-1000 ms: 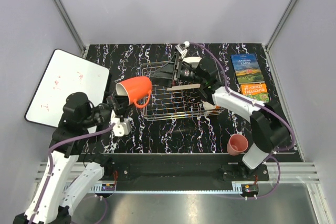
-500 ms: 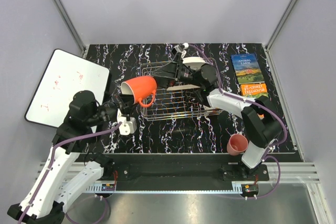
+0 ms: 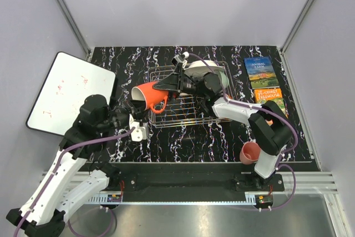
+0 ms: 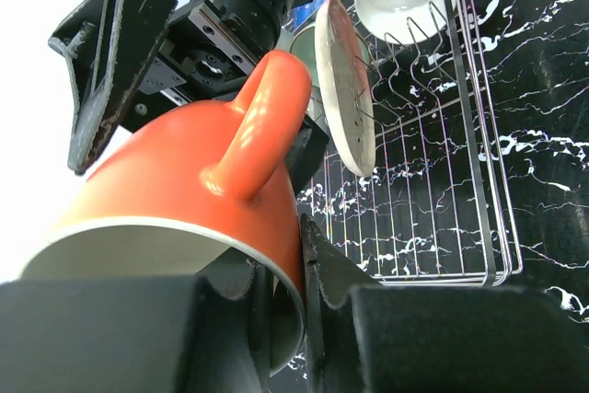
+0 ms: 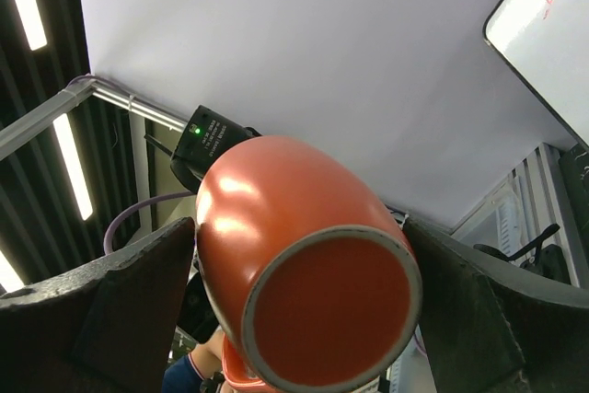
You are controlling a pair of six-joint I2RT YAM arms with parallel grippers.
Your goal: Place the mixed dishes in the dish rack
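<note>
The pink cup (image 3: 250,152) stands nearest, off the dish rack's (image 3: 188,116) front right corner. At the rack's left edge the left gripper (image 4: 281,269) is clamped on the rim of the orange-red mug (image 4: 184,172), which is tipped sideways above the wires. The right gripper (image 3: 165,85), spread wide, straddles the mug's base. A plate (image 4: 345,80) stands upright in the rack's far part.

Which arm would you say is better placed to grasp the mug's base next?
Right, probably: the right gripper stands open around the base of the mug; the left gripper is shut on its rim.
</note>
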